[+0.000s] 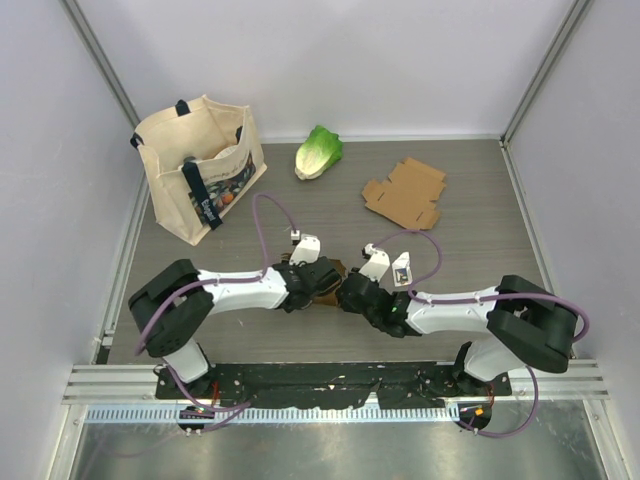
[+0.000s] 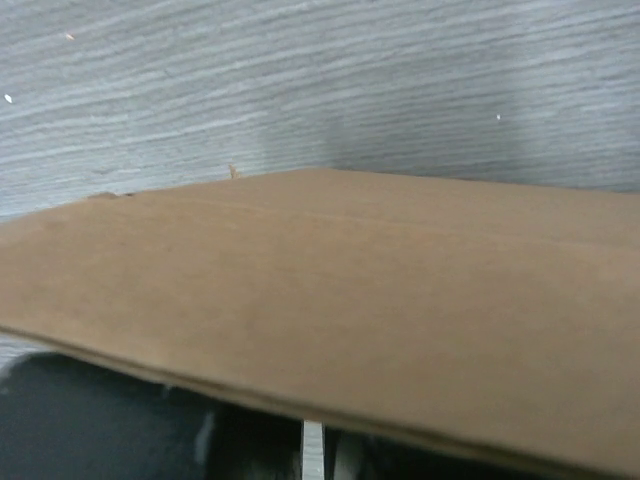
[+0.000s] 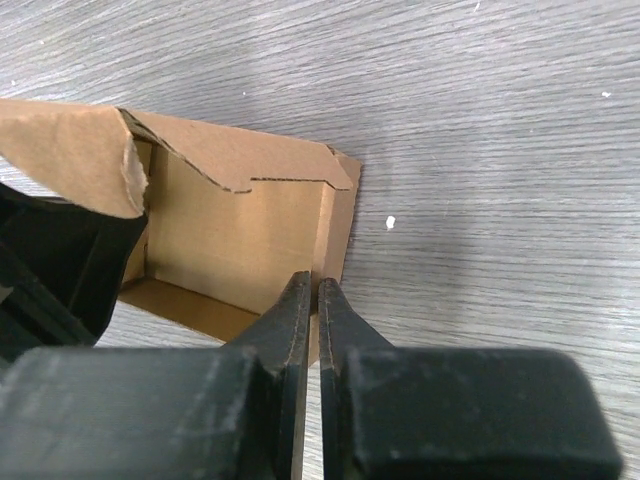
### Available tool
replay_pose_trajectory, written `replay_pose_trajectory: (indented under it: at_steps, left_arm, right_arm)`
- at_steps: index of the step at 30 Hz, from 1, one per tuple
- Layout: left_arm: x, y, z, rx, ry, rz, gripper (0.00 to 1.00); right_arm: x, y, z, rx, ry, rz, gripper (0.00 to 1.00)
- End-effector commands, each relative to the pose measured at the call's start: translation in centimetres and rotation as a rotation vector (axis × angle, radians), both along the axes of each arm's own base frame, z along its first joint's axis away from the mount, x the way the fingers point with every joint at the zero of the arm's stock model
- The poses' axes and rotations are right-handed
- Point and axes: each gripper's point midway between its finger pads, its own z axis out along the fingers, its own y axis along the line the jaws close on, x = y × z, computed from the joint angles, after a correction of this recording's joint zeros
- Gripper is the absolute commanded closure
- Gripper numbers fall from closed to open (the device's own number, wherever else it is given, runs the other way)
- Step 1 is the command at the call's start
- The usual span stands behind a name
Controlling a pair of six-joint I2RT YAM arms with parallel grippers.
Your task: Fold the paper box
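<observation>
A small, partly folded brown paper box (image 1: 332, 271) sits on the table between my two grippers. In the right wrist view the paper box (image 3: 240, 240) is open towards the camera, with a notched flap on top. My right gripper (image 3: 318, 288) is shut on its right side wall. My left gripper (image 1: 316, 284) is at the box's left side. In the left wrist view a brown panel of the box (image 2: 340, 290) covers the fingertips, and the dark fingers (image 2: 250, 450) below it stand almost together. A bent flap (image 3: 70, 150) lies over the left gripper.
A second, flat unfolded cardboard blank (image 1: 405, 192) lies at the back right. A green lettuce (image 1: 318, 152) lies at the back middle. A cream tote bag (image 1: 200, 165) with items inside stands at the back left. Metal rails line the table's sides.
</observation>
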Motion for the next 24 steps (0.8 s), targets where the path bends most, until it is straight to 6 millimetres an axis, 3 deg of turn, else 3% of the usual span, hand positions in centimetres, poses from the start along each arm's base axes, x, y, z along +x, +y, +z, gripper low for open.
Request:
replay_pose_trajectory:
  at_steps: [1,9,11,14,15,16,17,19,20,22,23,24]
  left_arm:
    - [-1.6,-2.0,0.2,-0.16,0.075,-0.049,0.84]
    - [-1.6,-1.8,2.0,-0.272,0.069,-0.048,0.62]
    - [-1.7,-1.7,2.8,-0.298,0.057,-0.055,0.52]
    - [-2.0,-1.7,3.8,-0.349,0.041,-0.067,0.39]
    - [-2.1,-1.3,3.8,-0.347,0.043,-0.063,0.36]
    - [-2.1,-1.1,4.0,-0.352,0.042,-0.059,0.31]
    - [-2.4,-0.7,4.4,-0.355,0.041,-0.057,0.3]
    - [-2.6,-0.1,4.8,-0.361,0.033,-0.048,0.28]
    - [-2.7,0.2,5.9,-0.384,0.009,-0.047,0.28]
    - [-3.1,1.0,6.3,-0.407,-0.007,-0.046,0.25]
    - [-3.1,1.1,7.8,-0.463,-0.041,-0.057,0.25]
    - [-3.3,1.7,7.6,-0.474,-0.042,-0.05,0.22]
  right_arm:
    - [0.4,0.4,1.7,0.016,-0.058,0.02,0.93]
    - [0.9,0.0,2.7,-0.065,-0.103,0.069,0.77]
    - [0.8,0.0,3.1,-0.084,-0.114,0.094,0.72]
    - [0.4,-0.6,3.7,-0.123,-0.12,0.135,0.61]
    - [0.3,-1.0,3.7,-0.142,-0.115,0.142,0.49]
    - [0.3,-1.1,4.8,-0.128,-0.133,0.144,0.44]
    - [0.1,-2.5,4.5,-0.186,-0.124,0.132,0.38]
    - [0.6,-4.7,6.2,-0.186,-0.148,0.064,0.35]
    - [0.5,-6.6,5.7,-0.231,-0.126,0.025,0.33]
    - [2.0,-11.0,6.6,-0.233,-0.113,-0.167,0.27]
    - [2.0,-12.9,6.0,-0.272,-0.081,-0.206,0.22]
    - [2.2,-13.8,5.9,-0.29,-0.066,-0.211,0.18]
